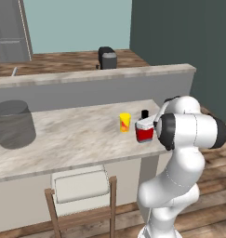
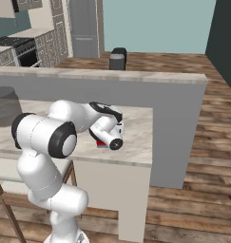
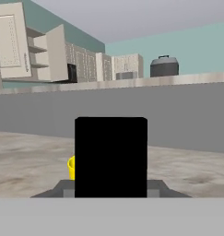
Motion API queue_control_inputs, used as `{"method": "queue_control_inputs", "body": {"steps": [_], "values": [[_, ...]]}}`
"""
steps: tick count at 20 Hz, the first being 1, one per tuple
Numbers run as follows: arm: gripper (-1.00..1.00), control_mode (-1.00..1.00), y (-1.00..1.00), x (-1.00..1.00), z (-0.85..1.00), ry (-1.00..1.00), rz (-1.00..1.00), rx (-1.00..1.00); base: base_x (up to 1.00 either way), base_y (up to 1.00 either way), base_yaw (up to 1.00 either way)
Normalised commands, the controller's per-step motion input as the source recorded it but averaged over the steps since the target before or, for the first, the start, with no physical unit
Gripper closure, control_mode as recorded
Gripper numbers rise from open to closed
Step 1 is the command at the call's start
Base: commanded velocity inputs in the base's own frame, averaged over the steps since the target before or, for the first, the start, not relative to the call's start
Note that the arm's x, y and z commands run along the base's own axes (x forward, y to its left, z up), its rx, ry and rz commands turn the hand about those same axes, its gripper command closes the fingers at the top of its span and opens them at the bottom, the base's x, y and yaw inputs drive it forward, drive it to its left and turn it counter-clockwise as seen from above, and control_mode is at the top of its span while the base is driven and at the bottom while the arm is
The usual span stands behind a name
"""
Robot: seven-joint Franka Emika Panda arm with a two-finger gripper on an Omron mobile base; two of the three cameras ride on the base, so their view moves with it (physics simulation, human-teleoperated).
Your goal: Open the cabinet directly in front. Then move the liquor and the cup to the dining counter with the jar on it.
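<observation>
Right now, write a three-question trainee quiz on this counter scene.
1. True or false: the cup stands on the dining counter.
2. Which lies farthest from the arm along the counter? A) the cup B) the liquor C) the jar
3. Fill in: the gripper is at the ____, with its fingers around it.

Key:
1. True; it stands upright beside the liquor.
2. C; the jar sits near the counter's other end.
3. Liquor; the bottle rests on the counter at the gripper, and the black cap blocks the hand view.
</observation>
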Motion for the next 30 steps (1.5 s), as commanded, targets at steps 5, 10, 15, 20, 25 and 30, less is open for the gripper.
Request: {"method": "queue_control_inputs", "body": {"steps": [5, 10, 15, 20, 25, 30], "values": [[-1.0, -1.0, 0.0, 0.0, 0.01, -0.02, 0.0, 0.0, 0.0, 0.0, 0.0], [-1.0, -1.0, 0.0, -0.03, 0.13, -0.05, 0.0, 0.0, 0.0, 0.0, 0.0], [-1.0, -1.0, 0.0, -0.01, 0.27, -0.03, 0.0, 0.0, 0.0, 0.0, 0.0], [-1.0, -1.0, 0.0, 0.0, 0.63, -0.04, -0.04, 0.0, 0.0, 0.0, 0.0], [-1.0, -1.0, 0.0, -0.05, 0.97, -0.04, -0.05, 0.0, 0.0, 0.0, 0.0], [-1.0, -1.0, 0.0, -0.24, 1.0, -0.01, -0.05, 0.0, 0.0, 0.0, 0.0]]}}
